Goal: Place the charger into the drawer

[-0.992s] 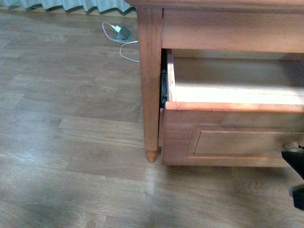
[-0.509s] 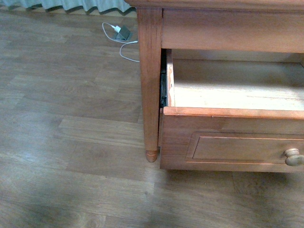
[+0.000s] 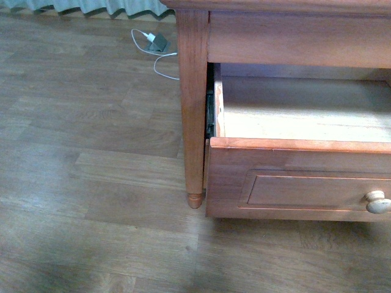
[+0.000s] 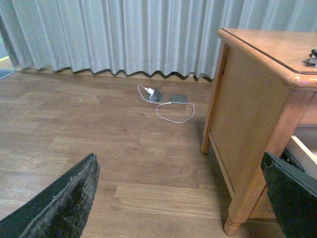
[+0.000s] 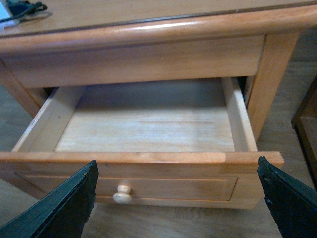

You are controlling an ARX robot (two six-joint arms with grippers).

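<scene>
The drawer [image 3: 293,144] is pulled open below the wooden table top, and its pale round knob [image 3: 378,202] shows at the right edge. In the right wrist view the drawer [image 5: 148,157] is open and its pale wood floor is bare. The charger [image 5: 20,9] lies on the table top at that view's far corner, cut off by the frame: black cable with a bit of white. My right gripper [image 5: 176,198] is open, in front of the drawer front, above the knob [image 5: 123,194]. My left gripper [image 4: 181,198] is open over the floor beside the table. Neither gripper shows in the front view.
A grey-green block with a loose white cable [image 3: 157,41] lies on the wooden floor by the curtain; it also shows in the left wrist view [image 4: 155,94]. The table leg [image 3: 193,122] stands left of the drawer. A shallower fixed panel [image 3: 293,39] sits above the drawer.
Two seconds ago my right gripper was at the knob in the front view; it has since left that view. The drawer front has come slightly further out.
</scene>
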